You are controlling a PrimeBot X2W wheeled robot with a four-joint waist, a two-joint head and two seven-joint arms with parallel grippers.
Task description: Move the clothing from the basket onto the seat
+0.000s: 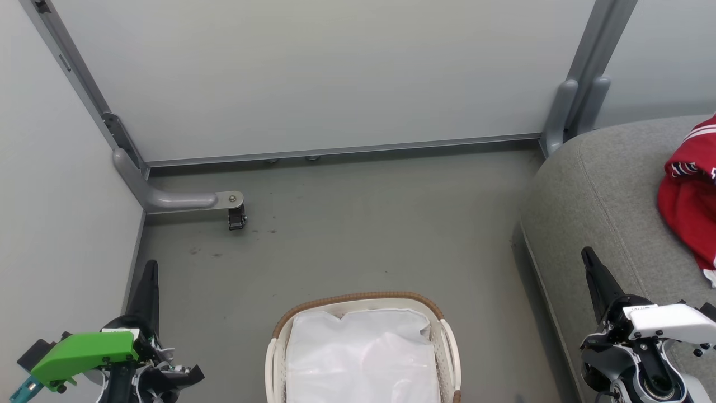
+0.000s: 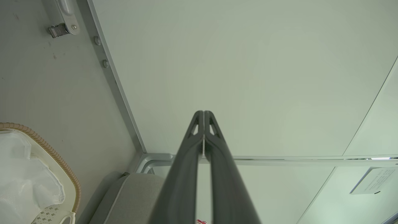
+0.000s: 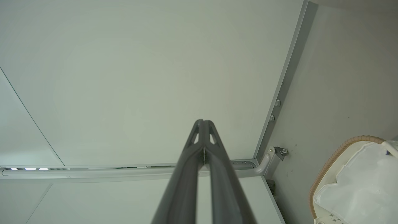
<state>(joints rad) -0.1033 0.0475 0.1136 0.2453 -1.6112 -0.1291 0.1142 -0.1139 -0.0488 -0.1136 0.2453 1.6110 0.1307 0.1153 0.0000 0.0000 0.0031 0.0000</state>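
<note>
clothing [image 1: 691, 201] on seat [image 1: 593, 190] | basket [image 1: 358, 298] on floor [image 1: 347, 224], white liner [image 1: 358, 358] inside | left fingers [image 1: 146, 296], right fingers [image 1: 599, 282] closed tight, empty

Even, soft light — sharp, shadowless

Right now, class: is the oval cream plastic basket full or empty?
Empty where visible: the basket holds its bare white fabric liner, nothing more.

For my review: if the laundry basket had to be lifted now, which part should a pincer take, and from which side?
On the laundry basket, probably the white side handle: it loops off the wall, leaving a gap for one finger. Come from above on the robot's right with the right pincer, now shut, so it must open first. The liner is loose.
</note>
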